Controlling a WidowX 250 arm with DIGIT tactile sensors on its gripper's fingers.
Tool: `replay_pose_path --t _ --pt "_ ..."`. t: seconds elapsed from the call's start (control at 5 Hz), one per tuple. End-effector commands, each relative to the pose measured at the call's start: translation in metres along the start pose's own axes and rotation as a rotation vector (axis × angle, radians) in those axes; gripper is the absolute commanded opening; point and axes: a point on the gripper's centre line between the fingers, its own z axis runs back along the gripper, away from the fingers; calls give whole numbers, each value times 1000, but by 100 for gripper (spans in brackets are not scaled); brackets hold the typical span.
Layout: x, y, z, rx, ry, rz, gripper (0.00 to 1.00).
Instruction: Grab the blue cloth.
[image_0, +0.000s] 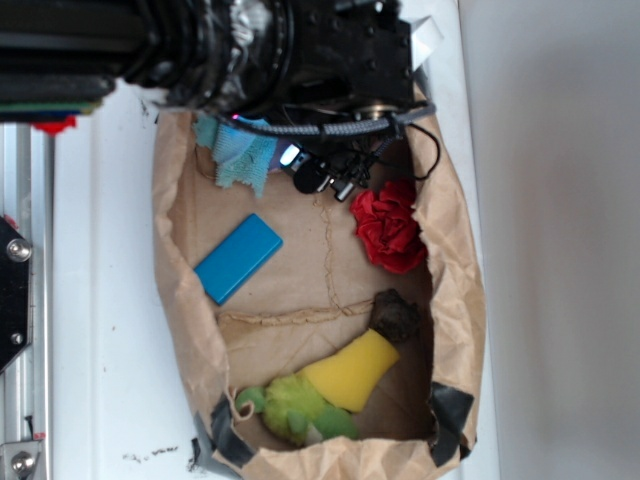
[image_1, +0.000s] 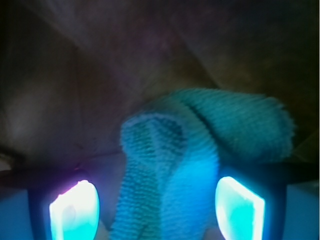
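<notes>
While the tool (image_1: 157, 207) hangs spread around the blue cloth (image_1: 200, 150), its soft, limp bunched fold looks easiest to pinch.

From my remote station I counted, in the exterior view: 1 brown paper bag (image_0: 180, 250) w/ 2 black tape patches, 1 per bottom corner (image_0: 452, 415); 1 pale teal-blue cloth (image_0: 240, 157); 1 bright blue flat block (image_0: 238, 258); 1 red fabric flower (image_0: 390, 228); 1 yellow sponge (image_0: 355, 371); 1 green soft toy (image_0: 296, 408); 1 dark lumpy obj. (image_0: 396, 314), kind unclear. Wrist view showed 2 lit finger pads (image_1: 75, 212), approx. 1 each side of the cloth (image_1: 190, 165). Total loose items inside bag: 6.
</notes>
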Motion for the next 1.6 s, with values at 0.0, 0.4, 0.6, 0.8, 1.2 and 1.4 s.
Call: replay_pose_path --t 0.0,0.4,0.6,0.8,1.2,1.4 --pt "6 -5 1 -43 0 -3 100" --pt "5 -7 -3 -25 -22 7 100" --pt "4 -9 -8 -4 -51 15 100" --pt "6 -11 -15 26 -61 38 100" --pt "5 -11 -17 21 -73 37 0" --pt "3 -10 -16 18 -84 27 0"
